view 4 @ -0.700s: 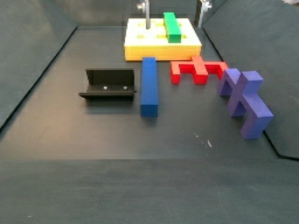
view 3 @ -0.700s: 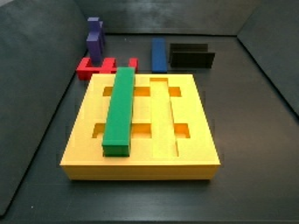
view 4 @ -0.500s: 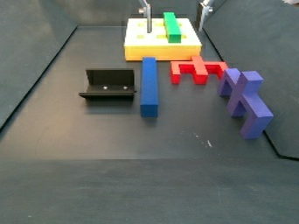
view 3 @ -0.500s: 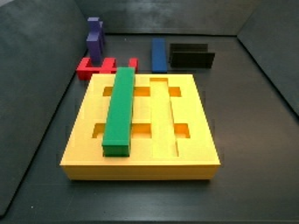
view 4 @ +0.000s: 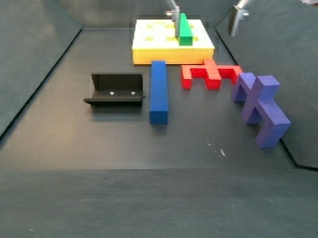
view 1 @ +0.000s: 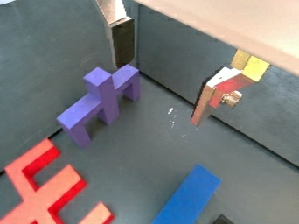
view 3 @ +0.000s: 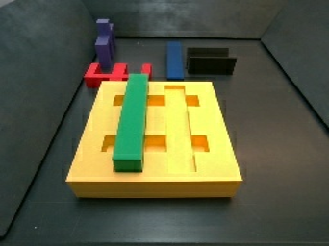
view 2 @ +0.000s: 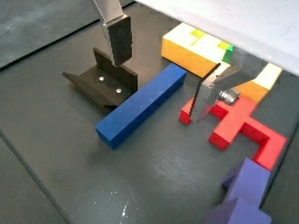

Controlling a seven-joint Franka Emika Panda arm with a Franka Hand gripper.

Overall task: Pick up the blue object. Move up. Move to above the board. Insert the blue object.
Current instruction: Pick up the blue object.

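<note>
On the dark matte surface (view 4: 125,139), the blue object (view 4: 158,89), a smooth straight bar, lies flat just beside the black fixture (view 4: 113,90). Beyond it sits the grooved yellow board (view 4: 159,42). The gripper (view 2: 163,72) hovers above, its flat silver fingers (view 2: 118,42) spread and empty.

Even, soft overhead light; faint shadows; side views sharp; wrist views slightly soft, possibly stretched at edges.

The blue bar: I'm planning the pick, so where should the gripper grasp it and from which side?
Grip the blue bar near mid-length across its narrow width, coming from above: it lies flat beside the fixture. The gripper hangs open higher up, to one side of it.
</note>
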